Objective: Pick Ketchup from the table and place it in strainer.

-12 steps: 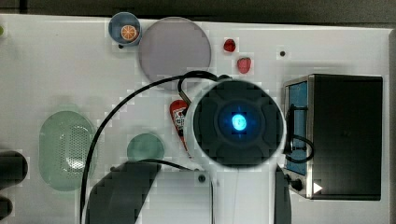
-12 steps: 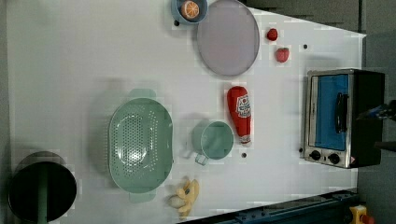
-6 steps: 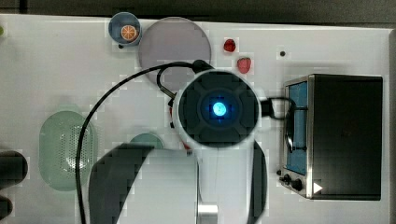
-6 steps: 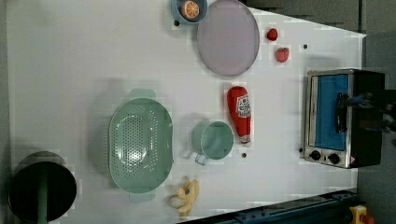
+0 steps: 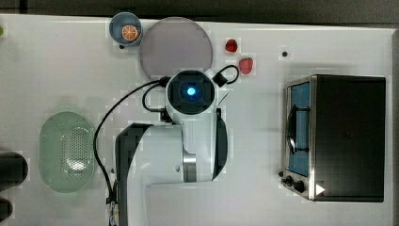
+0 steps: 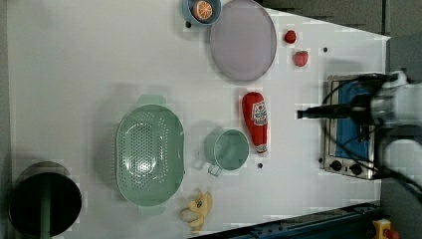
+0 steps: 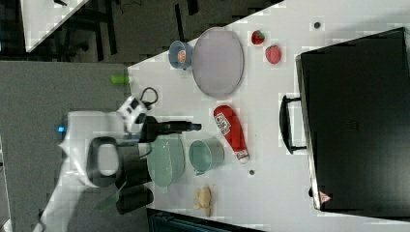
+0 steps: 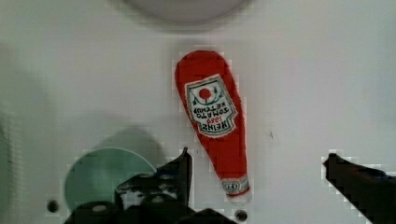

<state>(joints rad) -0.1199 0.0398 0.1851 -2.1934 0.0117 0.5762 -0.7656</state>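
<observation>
The ketchup (image 6: 255, 122), a small red bottle with a white label, lies flat on the white table between a grey plate and a small green cup. In the wrist view the ketchup (image 8: 215, 121) lies just ahead of my gripper (image 8: 258, 162), whose fingers stand wide open with nothing between them, the cap end nearest them. My gripper (image 7: 196, 126) hangs above the table, apart from the ketchup (image 7: 231, 131). The pale mint strainer (image 6: 122, 149) rests at the left view's left, with nothing in it; the strainer (image 5: 46, 141) is also at the top view's left.
A small green cup (image 6: 228, 149) stands right beside the bottle. A grey plate (image 6: 243, 40), a blue bowl with an orange (image 6: 201, 10) and two strawberries (image 6: 300, 58) lie beyond. A toaster oven (image 5: 339, 136) stands at the top view's right. A yellow toy (image 6: 199, 211) lies near the table's edge.
The arm has swung toward the top view's upper left and come into the left view from its right. The fingers stayed open. The ketchup has not moved.
</observation>
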